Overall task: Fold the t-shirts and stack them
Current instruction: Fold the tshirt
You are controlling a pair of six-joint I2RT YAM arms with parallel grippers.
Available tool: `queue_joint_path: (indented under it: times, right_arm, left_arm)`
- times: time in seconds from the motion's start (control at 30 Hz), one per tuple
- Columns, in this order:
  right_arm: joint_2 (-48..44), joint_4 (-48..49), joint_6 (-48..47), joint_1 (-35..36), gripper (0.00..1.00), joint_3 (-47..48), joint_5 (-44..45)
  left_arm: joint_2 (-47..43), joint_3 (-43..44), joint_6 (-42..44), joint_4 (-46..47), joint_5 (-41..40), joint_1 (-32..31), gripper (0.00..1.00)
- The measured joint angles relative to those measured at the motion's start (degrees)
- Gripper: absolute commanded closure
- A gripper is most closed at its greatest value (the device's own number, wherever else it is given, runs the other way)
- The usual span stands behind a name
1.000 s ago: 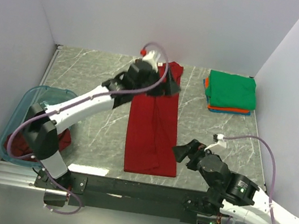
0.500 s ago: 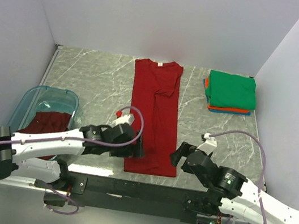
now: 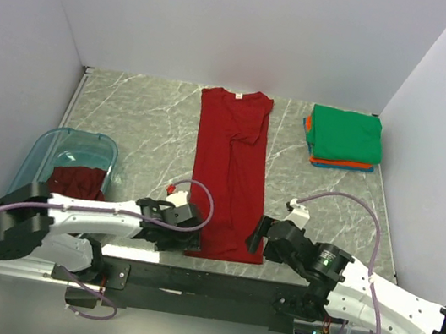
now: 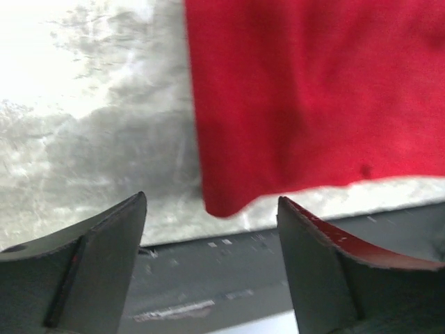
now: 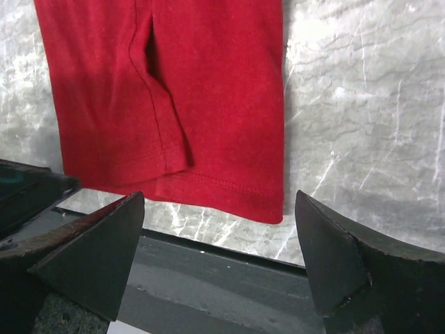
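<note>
A bright red t-shirt (image 3: 231, 168) lies as a long narrow strip down the middle of the table, sides folded in, collar at the far end. My left gripper (image 3: 190, 239) is open and empty at the shirt's near left corner (image 4: 222, 202). My right gripper (image 3: 256, 234) is open and empty at the near right corner (image 5: 268, 209). Both hover at the near hem without touching cloth. A darker maroon shirt (image 3: 75, 179) lies crumpled in the tub. A stack with a green shirt (image 3: 346, 134) over orange and blue ones sits at the far right.
A translucent blue plastic tub (image 3: 51, 147) stands at the left table edge. The table's near edge and black rail (image 5: 208, 278) run just under both grippers. White walls close in the table on three sides.
My left arm swung from the shirt's collar end back to the near left corner of the hem. My right gripper moved left toward the near right corner. The shirt's top now lies flat.
</note>
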Motion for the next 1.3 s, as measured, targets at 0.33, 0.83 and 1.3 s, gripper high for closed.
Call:
queue_joint_path:
  times: [0.33, 0.83, 1.3]
  right_arm:
    - [1.01, 2.78, 0.85, -3.28, 0.09, -2.84, -3.50]
    - [8.76, 5.97, 0.31, -4.92, 0.29, -4.76, -10.69]
    - [13.62, 8.22, 0.33, -5.14, 0.91, -6.03, -10.64]
  left_arm:
    - [6.47, 2.03, -0.22, -0.13, -1.40, 0.04, 0.63]
    - [6.86, 2.16, -1.03, -0.20, -1.33, 0.07, 0.99]
    - [4.96, 0.57, -1.90, -0.55, -1.42, 0.11, 0.99]
